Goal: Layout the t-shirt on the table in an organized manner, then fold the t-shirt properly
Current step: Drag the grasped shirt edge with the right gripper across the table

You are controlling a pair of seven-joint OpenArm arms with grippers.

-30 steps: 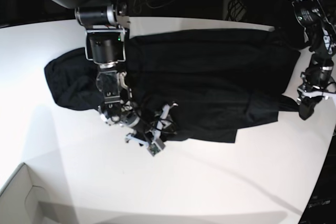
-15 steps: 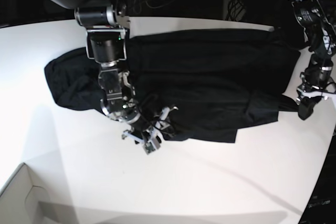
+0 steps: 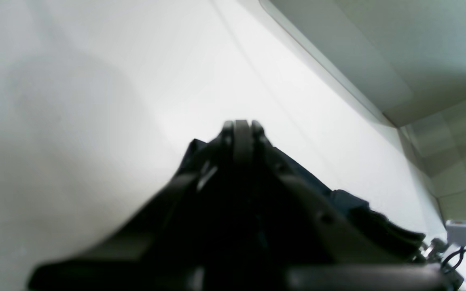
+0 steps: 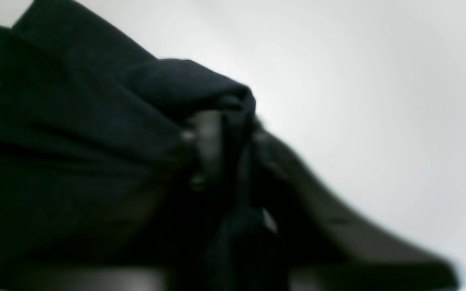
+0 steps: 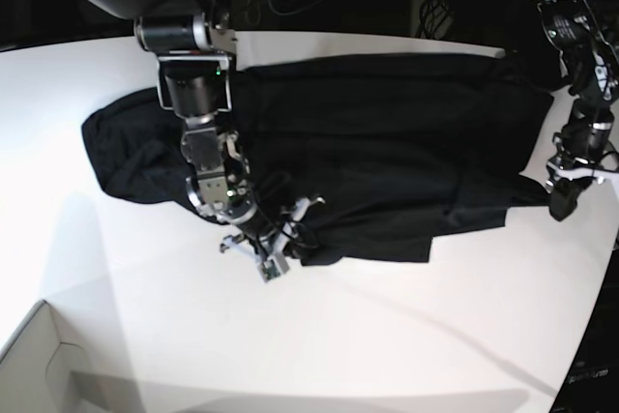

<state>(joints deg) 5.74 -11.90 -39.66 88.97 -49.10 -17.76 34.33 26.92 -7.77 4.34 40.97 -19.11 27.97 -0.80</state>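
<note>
The table (image 5: 406, 336), broad and white with a curved edge, is being covered across its far half by the t-shirt (image 5: 387, 142), which is being spread wide from near the left edge toward the right edge, rumpled at its left end. Ample bare surface is being left along the near edge, so room for dragging and folding is judged plentiful there, while a white box corner (image 5: 39, 355) is being kept at the near left corner. The black cloth is judged soft, light and limp, prone to bunching; hems and corners are being treated as the best holds. A fold of the near hem is being pinched in the closed right gripper (image 4: 233, 133), as shown in its wrist view. The left gripper (image 3: 241, 131) is being held pressed together near the right edge, apparently on a corner of dark cloth.
</note>
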